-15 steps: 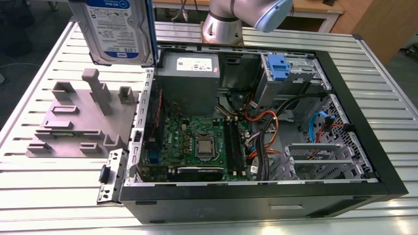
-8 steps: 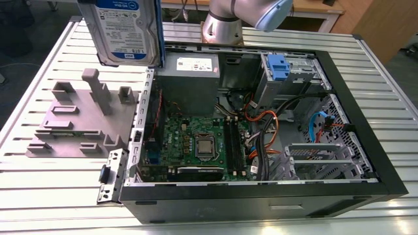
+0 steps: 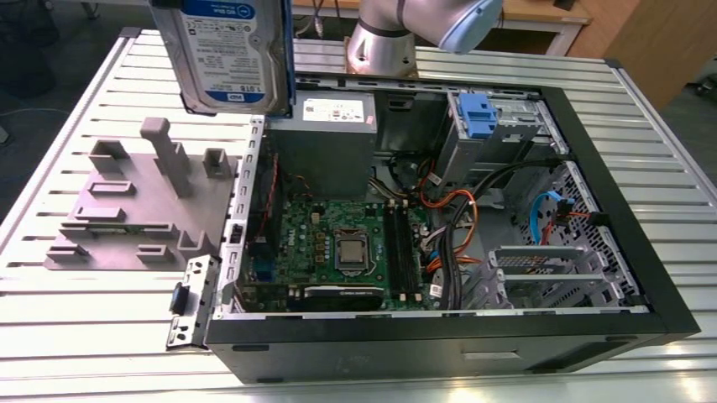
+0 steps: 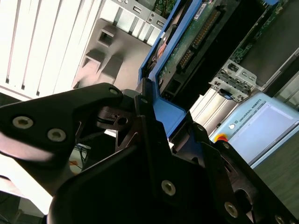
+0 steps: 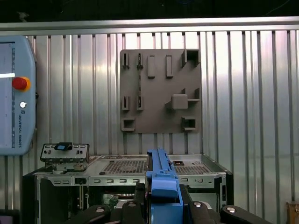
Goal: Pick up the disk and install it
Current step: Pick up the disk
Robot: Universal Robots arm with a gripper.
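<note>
The disk point(image 3: 224, 50) is lifted in the air and stands on its edge. In the exterior view its white-and-blue label faces the camera, and it appears at the exterior view's left, over the far corner of the computer case point(image 3: 448, 344) and the slats of the metal table point(image 3: 627, 109). Its upper part is cut off by the picture's edge, so what holds it there cannot be seen.

In both wrist views the gripper point(image 5: 161, 205) is closed on the blue bracket of the disk point(image 5: 161, 184). One black finger point(image 5: 140, 193) presses on each side of the bracket. In the second wrist view the gripper point(image 4: 159, 119) holds the same blue bracket, and the green circuit side of the disk point(image 4: 187, 42) faces the camera.

Of the arm point(image 3: 409, 29) the exterior view shows a silver link and a grey-blue joint behind the case; the rest is outside the picture.

The case lies open on the table, with the motherboard point(image 3: 336, 243), a grey metal box point(image 3: 325, 138) with a white sticker, and a blue latch point(image 3: 476, 113) inside. Just beside the case, at the exterior view's left, lies a grey fixture plate point(image 3: 123, 210). The first wrist view shows this plate point(image 5: 161, 91) from above, and a teach pendant point(image 5: 14, 93) lies well apart from it. How high the disk hangs over the table I cannot tell.
</note>
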